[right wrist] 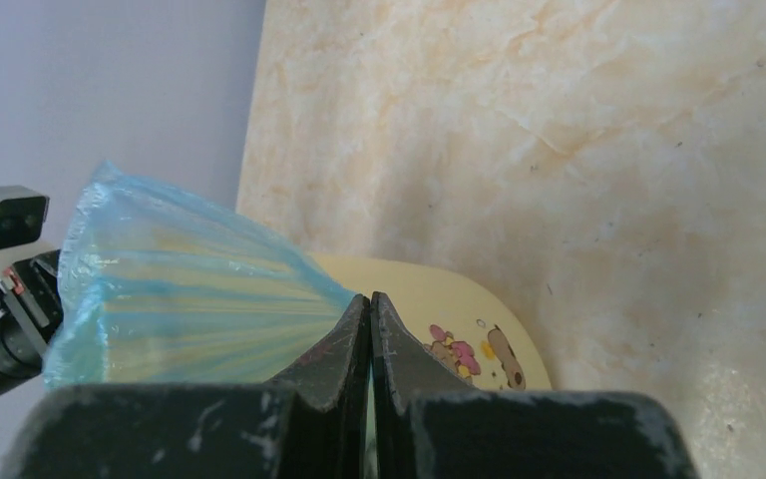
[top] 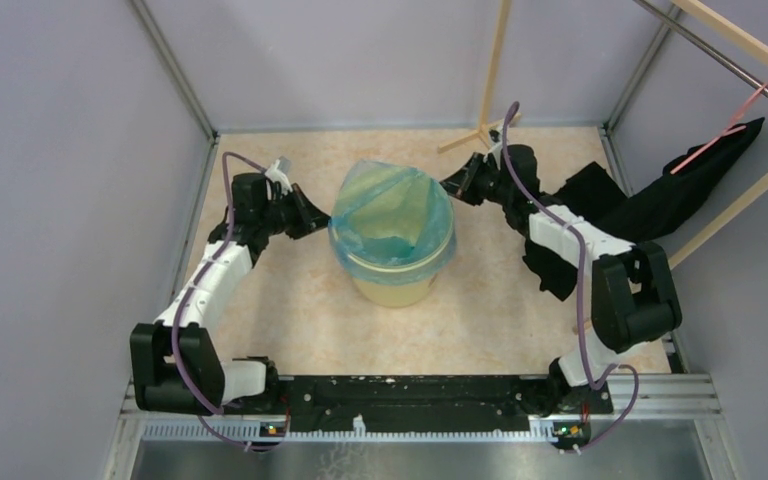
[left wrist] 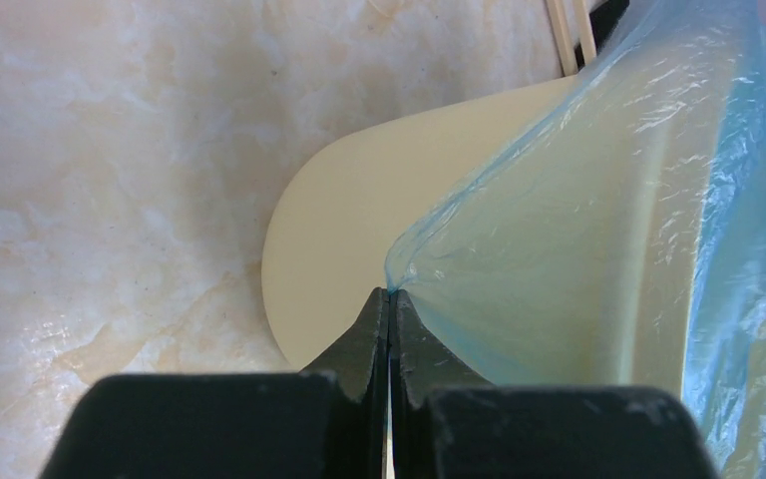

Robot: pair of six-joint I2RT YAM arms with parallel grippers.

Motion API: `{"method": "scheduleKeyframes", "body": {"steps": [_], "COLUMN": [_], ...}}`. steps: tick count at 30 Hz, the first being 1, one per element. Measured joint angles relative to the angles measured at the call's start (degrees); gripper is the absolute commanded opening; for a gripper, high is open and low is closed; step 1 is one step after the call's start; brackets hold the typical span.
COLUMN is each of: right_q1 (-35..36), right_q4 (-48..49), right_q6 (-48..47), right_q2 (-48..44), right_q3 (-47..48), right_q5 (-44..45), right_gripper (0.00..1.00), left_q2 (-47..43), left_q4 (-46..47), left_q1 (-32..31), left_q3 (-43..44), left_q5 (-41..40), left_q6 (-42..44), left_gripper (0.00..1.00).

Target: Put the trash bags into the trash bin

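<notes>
A round pale-yellow trash bin (top: 393,288) stands mid-table, its mouth and upper wall draped in the light-blue translucent trash bag (top: 388,215). On the bin's left, my left gripper (top: 326,216) is shut on the bag's edge; the left wrist view shows the film (left wrist: 598,249) pulled taut from the pinched tips (left wrist: 390,295) over the bin wall (left wrist: 359,230). My right gripper (top: 447,186) at the bin's upper right is shut on the opposite edge. In the right wrist view, film (right wrist: 180,299) fans out from the closed tips (right wrist: 370,299) above the bin (right wrist: 459,319), which carries a cartoon sticker.
A black cloth (top: 650,205) hangs from a wooden rack (top: 750,190) at the right, spilling onto the table beside my right arm. A wooden stand (top: 485,120) rises at the back. Purple walls enclose the marbled tabletop (top: 290,300).
</notes>
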Motion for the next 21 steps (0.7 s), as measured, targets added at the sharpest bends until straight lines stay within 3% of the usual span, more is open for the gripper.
{"method": "scheduleKeyframes", "body": {"steps": [15,21], "right_q1": [1.5,1.5], "right_q4": [-0.5,-4.1], "right_q6": [-3.9,-7.1], "right_q2": [1.7,1.5], "right_q3": [-2.2,-2.2], "right_q5": [1.3,3.5], "right_gripper": [0.0,0.0], "left_q2": [3.0,2.2], "left_q4": [0.5,0.5], "left_q1": [0.0,0.0], "left_q3": [0.0,-4.3], "left_q5": [-0.8,-2.0], "left_q6": [0.1,0.0], "left_gripper": [0.0,0.0]}}
